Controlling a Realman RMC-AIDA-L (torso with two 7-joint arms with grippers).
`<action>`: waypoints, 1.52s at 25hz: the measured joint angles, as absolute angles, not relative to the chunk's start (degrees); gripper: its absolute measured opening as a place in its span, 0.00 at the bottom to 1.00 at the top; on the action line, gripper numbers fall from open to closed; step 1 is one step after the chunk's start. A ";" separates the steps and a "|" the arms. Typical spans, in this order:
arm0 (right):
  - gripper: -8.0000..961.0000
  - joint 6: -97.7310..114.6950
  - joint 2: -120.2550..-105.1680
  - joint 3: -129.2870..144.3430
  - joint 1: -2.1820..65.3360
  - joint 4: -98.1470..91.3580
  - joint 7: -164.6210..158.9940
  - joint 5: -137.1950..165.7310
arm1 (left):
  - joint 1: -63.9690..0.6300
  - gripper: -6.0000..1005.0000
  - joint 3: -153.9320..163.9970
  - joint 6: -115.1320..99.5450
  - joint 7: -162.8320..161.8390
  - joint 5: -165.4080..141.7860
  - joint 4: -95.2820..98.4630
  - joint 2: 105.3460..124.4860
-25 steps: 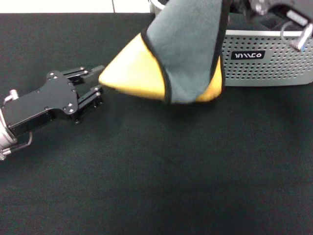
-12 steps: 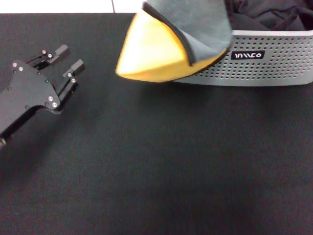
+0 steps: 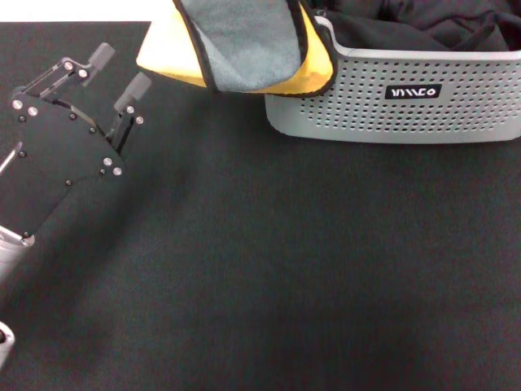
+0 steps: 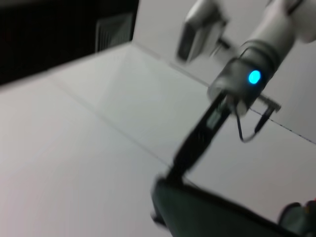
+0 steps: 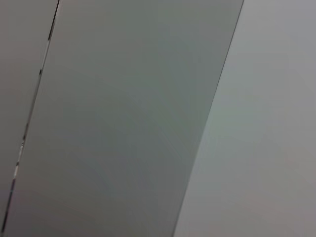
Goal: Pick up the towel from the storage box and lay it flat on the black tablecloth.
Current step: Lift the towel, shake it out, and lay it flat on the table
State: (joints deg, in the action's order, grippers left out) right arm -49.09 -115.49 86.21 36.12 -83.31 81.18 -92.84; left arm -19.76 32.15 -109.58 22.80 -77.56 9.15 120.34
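The towel (image 3: pixel 236 45) hangs in the air at the top of the head view, yellow-orange face outward and grey face folded in front, its lower edge just left of the storage box (image 3: pixel 391 98). Its top runs out of that view. In the left wrist view my right gripper (image 4: pixel 174 174) comes down from above onto the grey cloth of the towel (image 4: pixel 212 217) and holds it up. My left gripper (image 3: pixel 120 72) is open at the left, raised above the black tablecloth (image 3: pixel 285 269), its fingers pointing toward the towel but apart from it.
A black cloth bundle (image 3: pixel 407 24) fills the storage box, which stands at the back right on the tablecloth. A white surface (image 3: pixel 81 10) shows beyond the cloth's far edge.
The towel has swung left and upward, away from the front of the box. My left gripper has risen and spread its fingers wider. The right arm has left the head view.
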 joint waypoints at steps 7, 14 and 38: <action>0.02 -53.59 -115.57 83.28 40.02 -80.05 74.77 -90.24 | -21.16 0.35 32.41 -109.09 37.89 -77.77 9.21 120.30; 0.02 -53.89 -115.70 82.91 41.29 -79.68 73.52 -90.22 | -22.65 0.35 32.66 -104.63 56.64 -78.20 5.30 120.52; 0.03 -54.51 -115.92 83.32 46.74 -71.33 73.87 -89.29 | -24.28 0.34 34.10 -97.00 63.18 -78.22 2.69 120.67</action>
